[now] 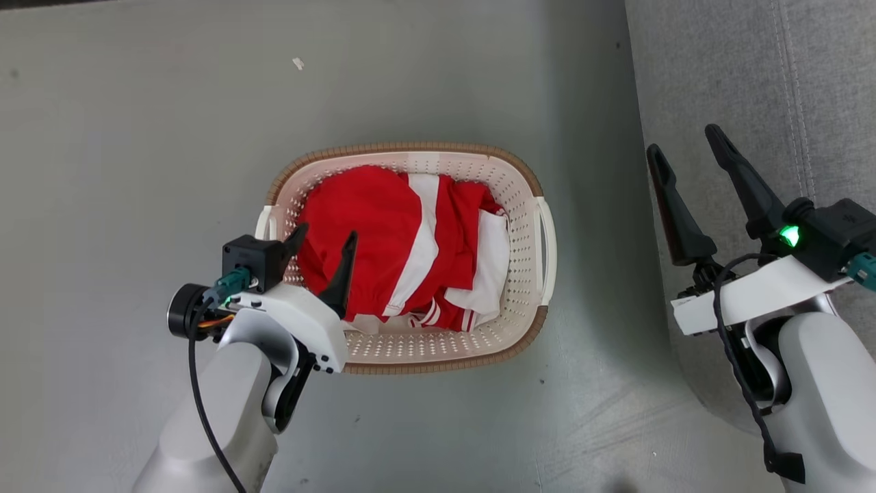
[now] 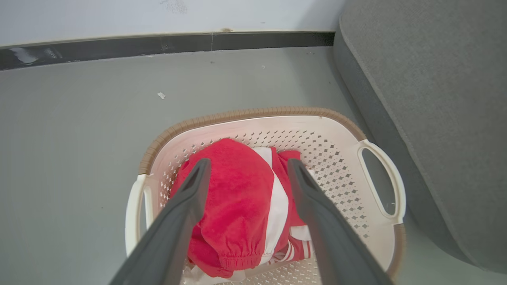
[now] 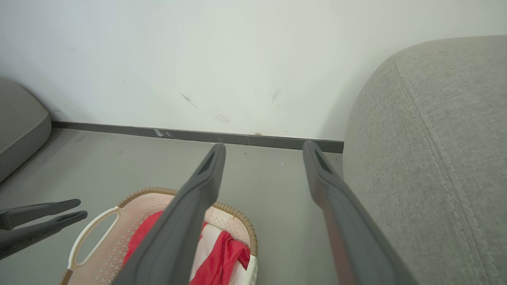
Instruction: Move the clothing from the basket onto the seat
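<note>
The clothing (image 1: 383, 226), bright red with white panels and striped trim, lies heaped in the cream basket (image 1: 410, 147) on the grey floor. My left gripper (image 1: 327, 234) hangs open over the heap's left side, its two fingers straddling a red bundle (image 2: 237, 190) without pinching it. The basket's brown rim (image 2: 245, 113) and white handles show around it. My right gripper (image 1: 683, 139) is open and holds nothing, over the left edge of the grey seat (image 1: 753, 68). In the right wrist view the right gripper (image 3: 265, 145) points at the wall, with the basket (image 3: 237, 213) and clothing (image 3: 222, 253) low on the left.
The seat (image 2: 435, 99) rises right beside the basket's right handle (image 2: 382, 178). A white wall with a dark baseboard (image 3: 198, 135) runs behind. Another grey cushion (image 3: 20, 122) sits far left. A small white scrap (image 1: 298, 63) lies on the floor. My left gripper (image 3: 80, 208) shows at the left edge.
</note>
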Controlling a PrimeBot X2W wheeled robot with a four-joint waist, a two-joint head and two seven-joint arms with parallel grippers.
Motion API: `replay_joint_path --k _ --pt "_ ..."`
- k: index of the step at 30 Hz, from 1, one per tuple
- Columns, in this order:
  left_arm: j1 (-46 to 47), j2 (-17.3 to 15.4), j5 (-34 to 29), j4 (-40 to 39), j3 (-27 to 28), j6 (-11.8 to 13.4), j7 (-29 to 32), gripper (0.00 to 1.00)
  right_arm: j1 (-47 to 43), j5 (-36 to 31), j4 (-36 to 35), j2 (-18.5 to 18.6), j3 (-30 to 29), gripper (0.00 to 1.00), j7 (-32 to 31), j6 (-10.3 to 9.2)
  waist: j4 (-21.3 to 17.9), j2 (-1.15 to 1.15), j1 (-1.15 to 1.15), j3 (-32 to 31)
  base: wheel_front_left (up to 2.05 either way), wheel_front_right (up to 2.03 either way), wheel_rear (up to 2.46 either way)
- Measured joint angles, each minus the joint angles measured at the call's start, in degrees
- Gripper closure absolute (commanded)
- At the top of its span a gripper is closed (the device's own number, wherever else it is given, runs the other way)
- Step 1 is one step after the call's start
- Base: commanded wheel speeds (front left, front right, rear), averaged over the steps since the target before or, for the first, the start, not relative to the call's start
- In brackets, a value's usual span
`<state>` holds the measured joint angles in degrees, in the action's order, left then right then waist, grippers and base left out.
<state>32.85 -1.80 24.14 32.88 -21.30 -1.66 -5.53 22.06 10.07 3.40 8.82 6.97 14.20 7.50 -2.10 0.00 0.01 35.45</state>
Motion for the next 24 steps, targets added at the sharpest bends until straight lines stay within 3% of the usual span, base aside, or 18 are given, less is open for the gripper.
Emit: replay_joint_path --k 13,24 --pt "5.2 0.0 -0.1 2.0 -1.2 2.3 1.4 0.00 3.7 0.6 -0.4 -0.1 1.4 0.00 0.0 0.00 -1.3 0.00 0.00 5.0 0.00 0.00 0.00" --pt "9.5 0.0 -1.6 5.3 -2.3 6.2 4.5 0.00 6.1 0.6 -0.4 -0.5 2.6 0.00 0.1 0.00 -2.1 0.00 0.00 8.2 0.00 0.00 0.00"
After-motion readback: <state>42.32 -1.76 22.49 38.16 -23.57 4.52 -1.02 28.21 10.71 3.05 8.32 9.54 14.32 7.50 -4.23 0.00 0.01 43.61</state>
